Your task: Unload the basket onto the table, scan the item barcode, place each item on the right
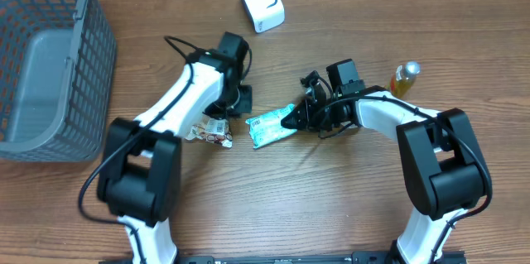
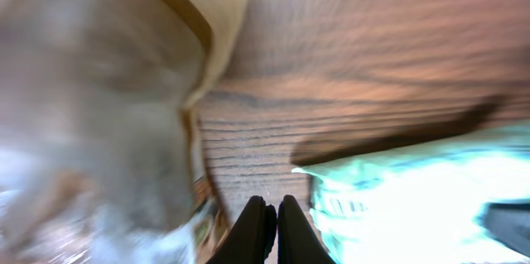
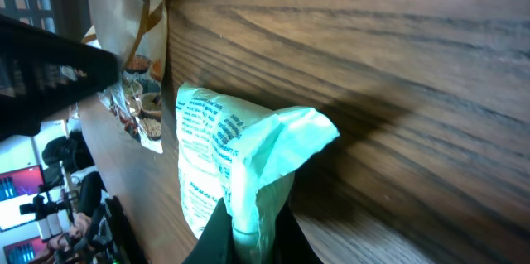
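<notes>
So: right gripper (image 3: 247, 232) is clamped on one edge of the teal packet (image 1: 270, 127) at mid-table, probably so the printed face stays exposed. Left gripper (image 2: 272, 214) is closed and empty just beside it. The white scanner (image 1: 262, 2) stands beyond, well apart.

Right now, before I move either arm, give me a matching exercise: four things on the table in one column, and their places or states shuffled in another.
Things:
1. basket
2. white device
3. teal packet
4. bottle

Places or states:
A. pinched in the right gripper
B. far edge, near the centre
C. left end of the table
D. right side, amber-coloured

Pairs: 1-C, 2-B, 3-A, 4-D
</notes>
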Robot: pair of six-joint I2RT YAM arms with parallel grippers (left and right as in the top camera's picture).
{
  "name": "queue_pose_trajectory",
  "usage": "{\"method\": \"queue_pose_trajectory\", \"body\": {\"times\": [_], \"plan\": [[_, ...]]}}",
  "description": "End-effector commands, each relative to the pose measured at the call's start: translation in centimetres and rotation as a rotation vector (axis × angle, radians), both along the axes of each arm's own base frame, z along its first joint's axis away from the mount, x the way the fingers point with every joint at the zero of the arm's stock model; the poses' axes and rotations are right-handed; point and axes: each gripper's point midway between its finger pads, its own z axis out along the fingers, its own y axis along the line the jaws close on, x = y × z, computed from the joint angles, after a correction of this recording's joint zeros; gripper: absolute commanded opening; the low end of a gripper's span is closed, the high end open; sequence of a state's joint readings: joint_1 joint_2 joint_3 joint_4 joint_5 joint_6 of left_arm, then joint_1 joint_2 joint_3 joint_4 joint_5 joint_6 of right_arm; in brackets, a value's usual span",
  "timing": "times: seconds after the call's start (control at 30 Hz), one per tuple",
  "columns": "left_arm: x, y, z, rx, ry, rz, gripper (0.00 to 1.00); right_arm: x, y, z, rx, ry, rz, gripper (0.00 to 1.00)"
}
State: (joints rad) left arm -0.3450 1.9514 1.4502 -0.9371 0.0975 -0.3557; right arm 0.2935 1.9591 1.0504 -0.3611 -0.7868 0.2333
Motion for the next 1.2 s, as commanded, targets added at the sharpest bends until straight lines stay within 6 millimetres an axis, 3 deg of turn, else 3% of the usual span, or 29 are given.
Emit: {"method": "queue_pose_trajectory", "body": {"times": [0.0, 0.1, 0.23, 0.3, 0.4, 0.43, 0.67, 1.17], "plan": [[3.0, 1.1, 10.3, -0.102, -0.271, 0.027, 0.04, -0.6, 0.5, 2.8, 0.087, -0.077, 0.085, 0.04], [3.3, 2.9, 13.9, -0.126, -0.363, 0.067, 0.04, -1.1, 0.6, 5.8, 0.130, -0.121, 0.116, 0.04], [3.3, 5.8, 16.0, -0.122, -0.413, 0.134, 0.06, -2.8, 0.8, 9.5, 0.187, -0.190, 0.185, 0.04], [3.2, 7.4, 15.9, -0.110, -0.398, 0.172, 0.29, -3.8, 0.6, 11.2, 0.199, -0.210, 0.207, 0.04], [2.7, 9.3, 15.1, -0.092, -0.357, 0.219, 0.72, -5.1, 0.2, 12.7, 0.197, -0.234, 0.232, 0.04], [2.6, 9.7, 14.9, -0.087, -0.346, 0.230, 1.00, -5.5, 0.1, 13.0, 0.195, -0.245, 0.245, 0.04], [2.4, 10.6, 14.4, -0.080, -0.322, 0.252, 1.00, -7.1, -0.4, 13.1, 0.175, -0.283, 0.316, 0.04], [2.4, 10.6, 14.4, -0.080, -0.322, 0.252, 1.00, -7.0, -0.5, 12.9, 0.163, -0.284, 0.315, 0.04]]}}
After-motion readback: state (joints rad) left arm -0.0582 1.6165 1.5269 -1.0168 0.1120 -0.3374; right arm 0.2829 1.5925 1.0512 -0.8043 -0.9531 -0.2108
